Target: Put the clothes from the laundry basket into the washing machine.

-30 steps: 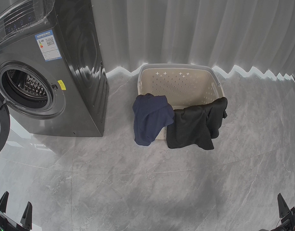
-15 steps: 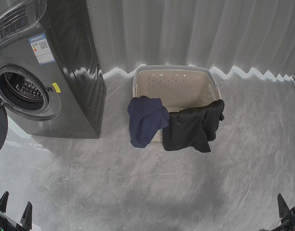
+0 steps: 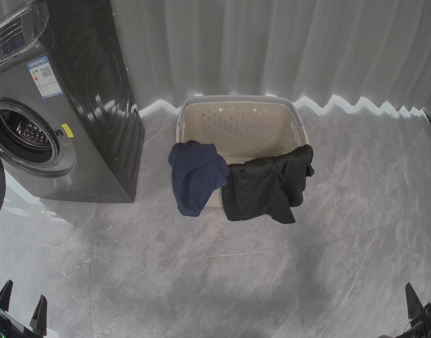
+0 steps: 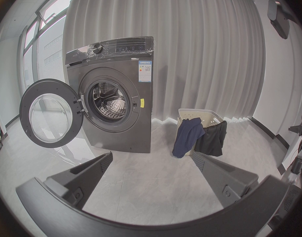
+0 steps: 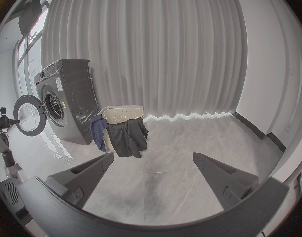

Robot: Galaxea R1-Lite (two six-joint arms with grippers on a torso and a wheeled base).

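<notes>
Far left: washing machine (image 3: 60, 118), round door (image 4: 50, 114) swung wide, drum mouth facing out and partly cut off at the head view's edge.

Low at left: left gripper (image 3: 24, 293), jaws spread apart, holding nothing, well short of everything.

Centre: laundry basket (image 3: 241, 102) on the floor, near the machine's right flank, backed against the curtain (image 3: 271, 34). Draped over its near rim, 2 garments: navy garment (image 3: 194, 174) on the left corner, black garment (image 3: 264, 186) to its right, edges touching. Both hanging down the outside wall toward the floor, long axis roughly vertical.

Low at right: right gripper (image 3: 422, 278), likewise spread wide and empty.

Both garments well ahead of the 2 grippers and between them. Navy garment probably nearer the left arm and the drum, black garment nearer the right arm. Likely a need to close the gap to the basket before any grasp.

Basket interior seemingly bare in the head view. Impossible to tell what lies under the folds at the rim.
</notes>
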